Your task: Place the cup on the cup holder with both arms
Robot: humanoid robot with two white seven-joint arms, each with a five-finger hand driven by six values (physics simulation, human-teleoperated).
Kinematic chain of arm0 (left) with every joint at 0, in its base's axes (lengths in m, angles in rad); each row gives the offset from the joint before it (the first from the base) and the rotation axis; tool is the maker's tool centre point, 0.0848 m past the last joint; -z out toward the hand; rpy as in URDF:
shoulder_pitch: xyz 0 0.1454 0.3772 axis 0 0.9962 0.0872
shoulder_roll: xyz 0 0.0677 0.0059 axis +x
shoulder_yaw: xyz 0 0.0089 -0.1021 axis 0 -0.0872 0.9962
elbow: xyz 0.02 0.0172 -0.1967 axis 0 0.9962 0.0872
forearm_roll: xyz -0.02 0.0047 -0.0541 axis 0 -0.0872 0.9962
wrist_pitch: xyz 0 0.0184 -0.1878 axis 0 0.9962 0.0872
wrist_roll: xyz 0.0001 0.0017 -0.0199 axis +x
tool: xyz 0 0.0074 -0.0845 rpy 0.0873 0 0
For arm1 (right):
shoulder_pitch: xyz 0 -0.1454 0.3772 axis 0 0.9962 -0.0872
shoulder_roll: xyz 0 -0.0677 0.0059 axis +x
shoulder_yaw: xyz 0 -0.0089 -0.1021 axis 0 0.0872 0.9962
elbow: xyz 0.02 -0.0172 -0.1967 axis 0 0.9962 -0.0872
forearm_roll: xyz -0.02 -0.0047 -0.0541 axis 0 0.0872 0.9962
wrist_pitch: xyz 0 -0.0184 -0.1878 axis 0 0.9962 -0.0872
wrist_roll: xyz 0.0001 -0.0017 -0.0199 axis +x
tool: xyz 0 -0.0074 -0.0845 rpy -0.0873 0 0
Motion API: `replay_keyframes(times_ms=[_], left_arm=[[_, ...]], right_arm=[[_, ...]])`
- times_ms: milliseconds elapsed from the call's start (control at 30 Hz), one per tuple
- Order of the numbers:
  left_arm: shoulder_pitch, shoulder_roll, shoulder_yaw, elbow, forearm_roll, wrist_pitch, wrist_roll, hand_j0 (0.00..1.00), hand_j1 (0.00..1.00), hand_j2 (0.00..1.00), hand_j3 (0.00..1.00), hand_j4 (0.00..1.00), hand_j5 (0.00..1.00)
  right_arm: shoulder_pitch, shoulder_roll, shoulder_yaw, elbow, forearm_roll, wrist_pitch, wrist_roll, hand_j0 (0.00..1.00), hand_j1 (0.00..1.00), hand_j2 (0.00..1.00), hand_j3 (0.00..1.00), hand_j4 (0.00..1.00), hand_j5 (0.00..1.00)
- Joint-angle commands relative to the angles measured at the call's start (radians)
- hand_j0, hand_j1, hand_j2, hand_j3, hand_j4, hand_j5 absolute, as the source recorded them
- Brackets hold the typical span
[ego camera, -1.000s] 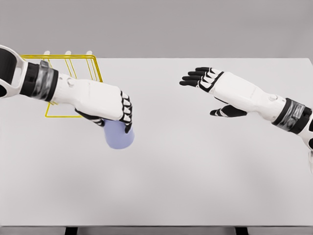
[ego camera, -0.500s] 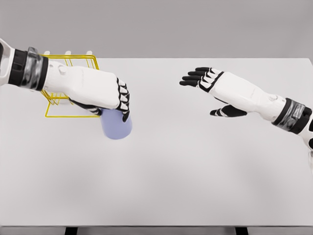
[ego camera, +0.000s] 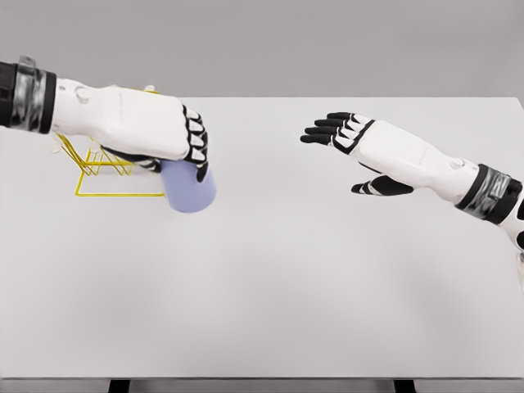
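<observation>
The left robot hand [ego camera: 160,135] is clenched around the lavender cup [ego camera: 189,187], its black-tipped fingers [ego camera: 196,147] wrapped over the cup's upper part, so that the cup hangs just below and a little to the right of the knuckles. Whether the cup's base touches the white bench [ego camera: 286,270] cannot be told. The yellow wire cup holder [ego camera: 102,173] stands just behind and to the left of that hand, partly hidden by the wrist and forearm; the cup sits just beside the holder's right edge. The right robot hand [ego camera: 360,147] hangs over the bench well apart from the cup, to its right, released, with fingers spread and nothing in its grasp.
</observation>
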Motion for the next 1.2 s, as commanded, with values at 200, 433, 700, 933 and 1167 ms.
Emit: replay_keyframes(times_ms=[200,433,700,933,1167], left_arm=[[0.000,0.037,0.054,0.000,0.004,0.003,0.000,0.58,0.58,0.58,0.58,0.58,0.58],[0.002,0.049,0.078,0.005,0.004,0.003,0.000,0.58,0.58,0.58,0.58,0.58,0.58],[-0.002,0.054,0.080,0.014,0.000,0.003,0.000,0.57,0.57,0.57,0.57,0.57,0.57],[0.005,0.060,0.121,0.017,-0.008,0.003,0.000,0.57,0.57,0.57,0.57,0.57,0.57],[0.014,0.060,0.121,0.054,-0.014,0.003,0.000,0.56,0.56,0.56,0.56,0.56,0.56]], right_arm=[[-0.002,-0.001,0.000,0.000,-0.007,0.003,-0.001,1.00,1.00,1.00,1.00,1.00,1.00],[-0.002,-0.001,0.000,-0.001,-0.007,0.003,-0.001,1.00,1.00,1.00,1.00,1.00,1.00],[-0.002,-0.001,0.001,-0.001,-0.007,0.003,-0.001,1.00,1.00,1.00,1.00,1.00,1.00],[-0.002,0.001,0.003,-0.001,-0.007,0.003,-0.001,1.00,1.00,1.00,1.00,1.00,1.00],[-0.002,0.003,0.003,-0.001,-0.007,0.003,-0.001,1.00,1.00,1.00,1.00,1.00,1.00]])
